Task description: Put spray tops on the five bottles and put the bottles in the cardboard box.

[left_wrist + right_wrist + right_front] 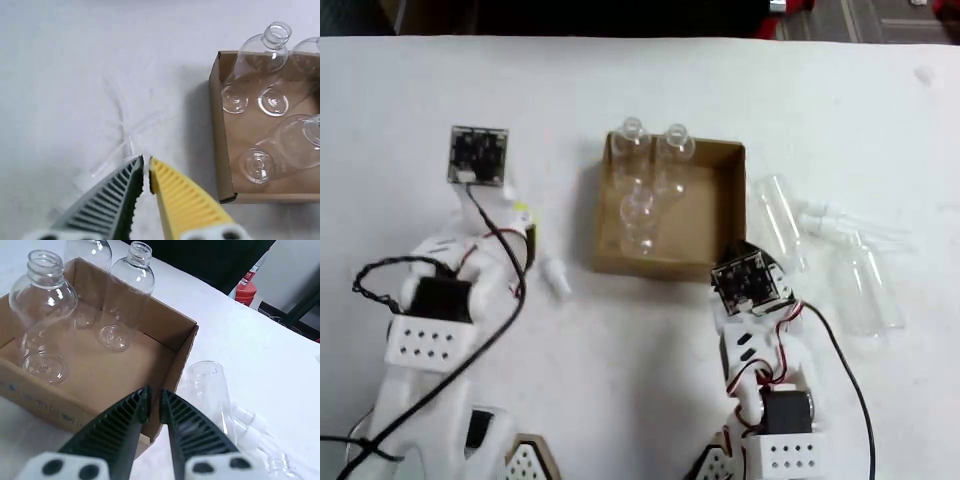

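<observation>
Standing upright in the cardboard box (pixel 665 265) at the centre of the bench (pixel 620 380): three bottles (pixel 638 215), clear, necks open, no tops fitted. Lying on their sides right of the box: two bottles (pixel 865 285), with loose spray tops (pixel 825 222) between them. One further spray top (pixel 558 275) lies left of the box, beside the left arm. Left tool (pixel 146 167): fingers together, low over the bench left of the box. Right tool (pixel 155 402): fingers slightly apart, nothing gripped, over the box's near right corner.
</observation>
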Available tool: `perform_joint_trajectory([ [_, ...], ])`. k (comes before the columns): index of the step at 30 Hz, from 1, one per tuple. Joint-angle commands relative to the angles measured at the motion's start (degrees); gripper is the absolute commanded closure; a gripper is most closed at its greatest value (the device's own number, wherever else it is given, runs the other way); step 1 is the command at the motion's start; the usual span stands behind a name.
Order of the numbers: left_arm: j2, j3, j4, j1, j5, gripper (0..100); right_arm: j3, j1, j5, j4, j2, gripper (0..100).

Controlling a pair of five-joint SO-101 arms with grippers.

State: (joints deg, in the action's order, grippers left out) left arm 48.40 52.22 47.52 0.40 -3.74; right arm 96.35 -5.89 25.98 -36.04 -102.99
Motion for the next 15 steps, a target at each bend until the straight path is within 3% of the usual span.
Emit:
perform_joint_trajectory([
  [1, 5.49, 0.44, -0.09, 1.89, -0.18, 97, 0.44, -0.31, 0.7, 0.22, -0.31, 97.7],
  [6, 8.22, 1.23, 1.58, 1.63, 2.29, 97, 0.44, -0.31, 0.7, 0.22, -0.31, 97.7],
  [11, 8.22, 7.47, -6.68, 2.07, 7.82, 97, 0.44, -0.31, 0.7, 0.22, -0.31, 97.7],
  [15, 8.13, 7.91, -7.74, 2.15, 8.44, 97, 0.44, -0.13, 0.79, 0.04, -0.31, 97.7],
])
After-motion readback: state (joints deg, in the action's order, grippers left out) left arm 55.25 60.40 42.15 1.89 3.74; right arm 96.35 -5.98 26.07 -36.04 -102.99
